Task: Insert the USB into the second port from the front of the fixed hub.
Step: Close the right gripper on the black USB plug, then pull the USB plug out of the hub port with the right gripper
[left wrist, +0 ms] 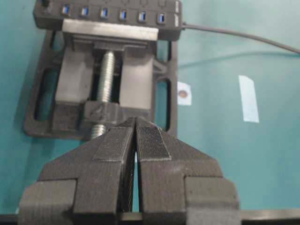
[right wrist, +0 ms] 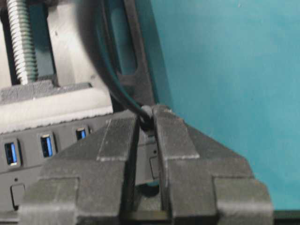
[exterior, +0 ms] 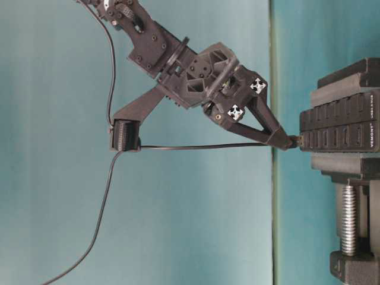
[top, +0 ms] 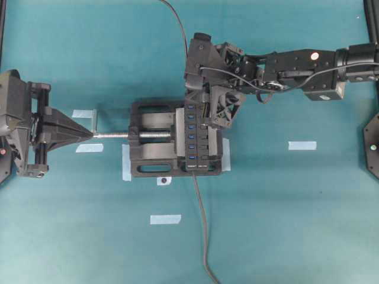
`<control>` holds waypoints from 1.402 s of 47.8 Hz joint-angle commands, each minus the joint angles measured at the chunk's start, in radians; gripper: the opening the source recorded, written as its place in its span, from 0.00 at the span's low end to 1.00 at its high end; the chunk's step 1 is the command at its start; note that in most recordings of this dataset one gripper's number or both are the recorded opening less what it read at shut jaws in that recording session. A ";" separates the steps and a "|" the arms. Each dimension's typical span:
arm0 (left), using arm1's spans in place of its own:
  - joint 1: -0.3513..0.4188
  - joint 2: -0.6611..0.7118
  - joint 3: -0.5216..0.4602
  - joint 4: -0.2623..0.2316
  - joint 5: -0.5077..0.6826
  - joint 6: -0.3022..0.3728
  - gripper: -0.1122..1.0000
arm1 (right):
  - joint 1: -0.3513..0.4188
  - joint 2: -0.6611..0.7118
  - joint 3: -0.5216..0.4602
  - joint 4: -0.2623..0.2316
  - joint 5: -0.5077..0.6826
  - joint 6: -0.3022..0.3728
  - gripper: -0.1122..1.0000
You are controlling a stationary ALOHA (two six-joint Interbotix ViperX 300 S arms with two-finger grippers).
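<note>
My right gripper [exterior: 284,139] is shut on the USB [exterior: 292,141], a small black plug with its metal tip against the port face of the fixed hub [exterior: 341,127]. Whether the tip has entered a slot I cannot tell. Overhead, the right gripper [top: 204,122] hangs over the hub's far end [top: 192,139], away from the second port [top: 191,155] near the front. In the right wrist view the fingers [right wrist: 117,140] pinch the plug [right wrist: 146,117]. Its thin cable [exterior: 202,146] trails back. My left gripper [top: 90,135] is shut and empty, left of the vise.
A bulky black vise [top: 151,139] clamps the hub, its silver screw [top: 112,135] pointing at the left gripper [left wrist: 136,121]. The hub's thicker lead [top: 201,225] runs to the front edge. Tape strips [top: 302,145] [top: 165,219] lie on the teal table.
</note>
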 commanded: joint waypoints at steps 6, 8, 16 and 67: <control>0.002 0.000 -0.023 0.002 -0.005 -0.002 0.10 | 0.012 -0.026 -0.012 0.002 -0.008 0.000 0.16; 0.002 0.002 -0.023 0.002 -0.005 -0.002 0.10 | 0.012 -0.029 -0.012 0.003 -0.008 0.000 0.16; 0.002 0.000 -0.023 0.002 -0.005 -0.002 0.10 | 0.014 -0.038 -0.012 0.002 -0.006 0.000 0.16; 0.002 -0.005 -0.023 0.002 -0.005 -0.006 0.10 | 0.017 -0.115 0.000 0.003 0.002 -0.003 0.15</control>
